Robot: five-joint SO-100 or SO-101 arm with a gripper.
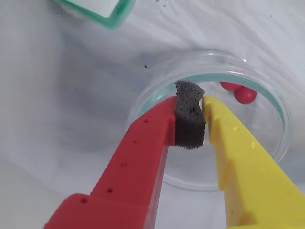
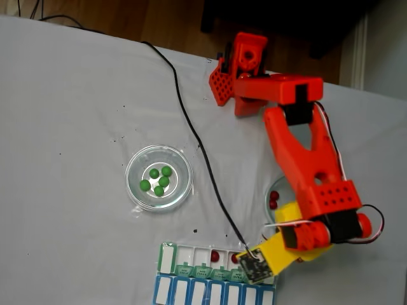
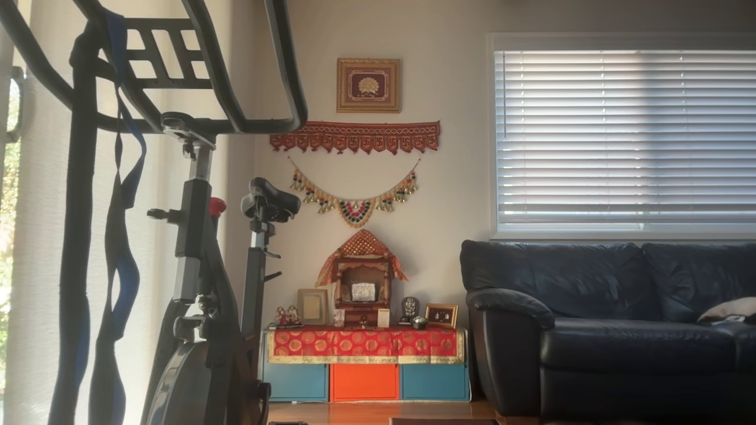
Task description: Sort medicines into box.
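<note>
In the wrist view my gripper (image 1: pixel 190 100) hangs over a clear glass dish (image 1: pixel 282 119), its red finger (image 1: pixel 143 148) and yellow finger (image 1: pixel 243 157) shut against a black foam pad (image 1: pixel 189 119); no ball shows between them. Two dark red medicines (image 1: pixel 245 95) lie at the dish's far right. In the fixed view the same dish (image 2: pixel 269 190) peeks out from under the orange arm (image 2: pixel 305 159), with red medicines (image 2: pixel 273 200) in it. The box (image 2: pixel 166 259) lies along the bottom edge, and two red medicines (image 2: pixel 215 255) sit in its compartments. Its green corner (image 1: pixel 102 12) shows in the wrist view.
A second glass dish (image 2: pixel 137 190) at the left holds several green balls (image 2: pixel 159 181). A black cable (image 2: pixel 191 127) crosses the white cloth from the back to the wrist camera (image 2: pixel 257 267). The other view shows a room with a sofa (image 3: pixel 608 330) and an exercise bike (image 3: pixel 195 265).
</note>
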